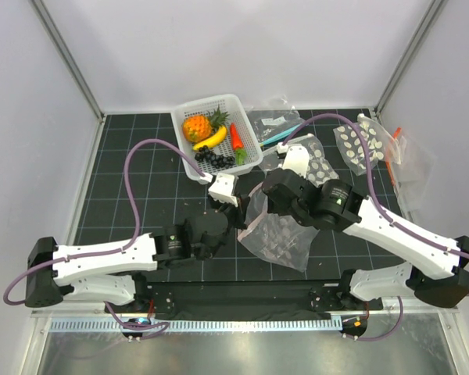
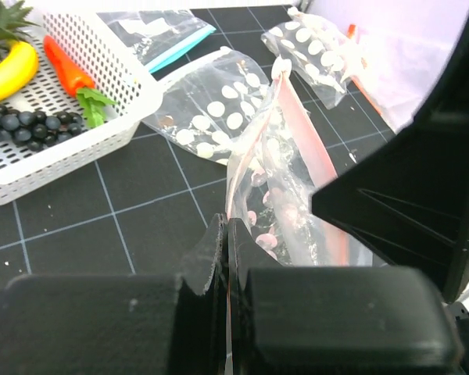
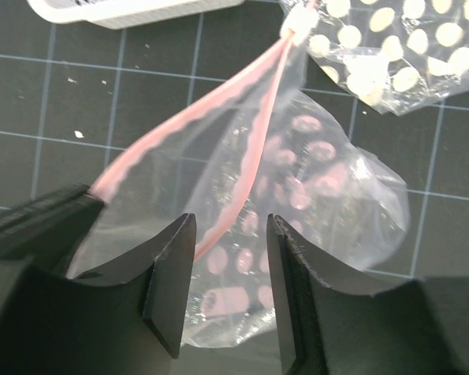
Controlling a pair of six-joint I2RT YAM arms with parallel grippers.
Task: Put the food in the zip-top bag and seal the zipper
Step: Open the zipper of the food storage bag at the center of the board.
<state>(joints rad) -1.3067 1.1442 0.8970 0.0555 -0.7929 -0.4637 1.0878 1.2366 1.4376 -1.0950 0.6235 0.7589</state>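
Mouth of clear dotted plastic bag clenched by left hand, pink zipper strip straddled by released right hand, small toy foods at 11 o'clock.

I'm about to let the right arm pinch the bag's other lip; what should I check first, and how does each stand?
1. Left gripper clamped on the clear, pale-dotted zip-top bag: ok.
2. One lip of the pink zipper strip between the fingers of the right gripper: ok; jaws open.
3. Bag mouth parted near the grippers: ok.
4. Orange pineapple, yellow banana, red pepper, dark grape cluster in the white mesh basket: ok.
5. Neighbouring white-dotted bag apart from the far end: cannot tell.
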